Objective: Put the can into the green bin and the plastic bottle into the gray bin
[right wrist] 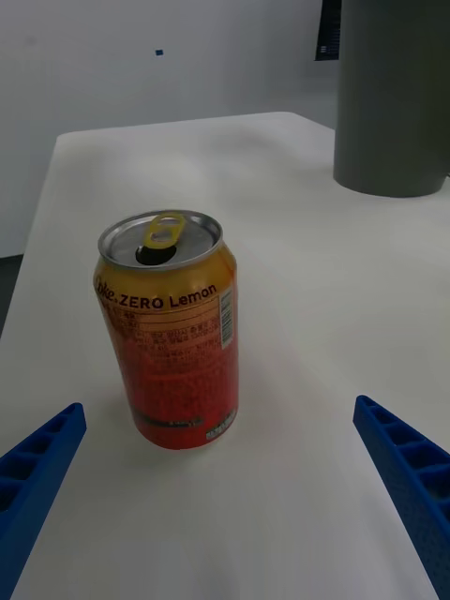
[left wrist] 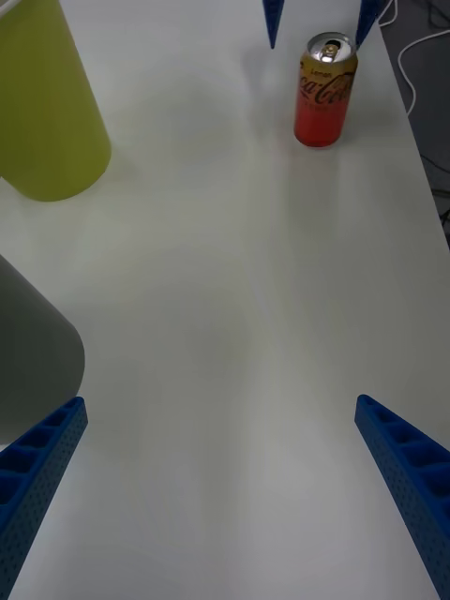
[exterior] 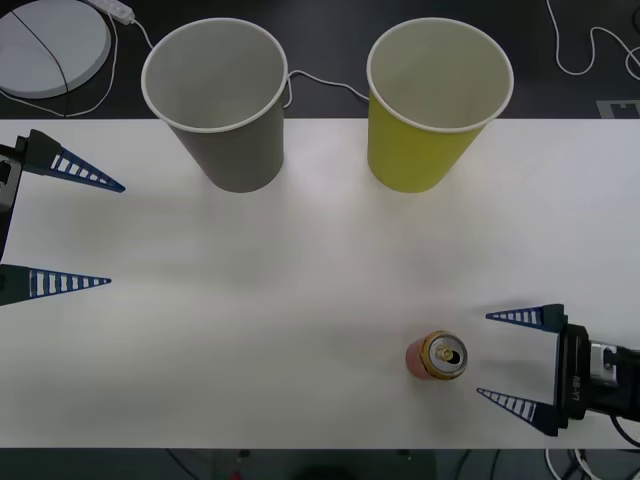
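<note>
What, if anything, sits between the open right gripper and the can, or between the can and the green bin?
Nothing visible: bare table separates the right gripper from the can, and the can from the green bin.

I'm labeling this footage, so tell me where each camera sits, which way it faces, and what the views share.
Front view: above the arms, looking forward and down at the table; left pincer and right pincer both open.
Right wrist view: low on the right arm, facing the can between its blue fingers.
Left wrist view: on the left arm, looking across the table past the green bin and gray bin.
All three views share the upright can.
</note>
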{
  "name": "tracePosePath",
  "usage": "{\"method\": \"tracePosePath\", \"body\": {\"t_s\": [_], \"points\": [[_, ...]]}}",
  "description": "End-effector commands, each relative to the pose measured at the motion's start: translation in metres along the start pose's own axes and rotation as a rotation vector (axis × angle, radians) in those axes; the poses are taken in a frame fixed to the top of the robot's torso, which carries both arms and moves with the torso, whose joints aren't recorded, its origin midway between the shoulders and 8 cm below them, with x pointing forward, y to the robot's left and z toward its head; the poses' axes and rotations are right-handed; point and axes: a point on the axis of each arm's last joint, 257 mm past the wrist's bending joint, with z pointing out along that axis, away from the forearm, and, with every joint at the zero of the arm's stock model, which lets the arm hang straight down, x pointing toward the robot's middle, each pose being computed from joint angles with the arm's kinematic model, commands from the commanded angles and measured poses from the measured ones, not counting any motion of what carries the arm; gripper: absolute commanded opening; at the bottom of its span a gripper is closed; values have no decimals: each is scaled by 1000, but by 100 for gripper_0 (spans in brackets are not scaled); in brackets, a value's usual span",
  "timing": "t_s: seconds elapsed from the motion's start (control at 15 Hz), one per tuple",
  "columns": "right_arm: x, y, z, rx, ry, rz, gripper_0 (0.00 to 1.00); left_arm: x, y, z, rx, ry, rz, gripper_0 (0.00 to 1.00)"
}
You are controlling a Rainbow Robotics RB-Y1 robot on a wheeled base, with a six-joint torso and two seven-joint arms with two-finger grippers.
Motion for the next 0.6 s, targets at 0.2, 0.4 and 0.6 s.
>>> {"method": "tracePosePath", "body": {"t_s": [0.2, 0.4, 0.6], "points": [[4, 14, 27, -9, -17, 6, 100, 0, 0, 0, 0, 0, 0, 100], [1, 19, 46, -18, -41, -1, 100, 0, 0, 0, 0, 0, 0, 100], [1, 23, 63, -18, -51, -1, 100, 0, 0, 0, 0, 0, 0, 100]]}}
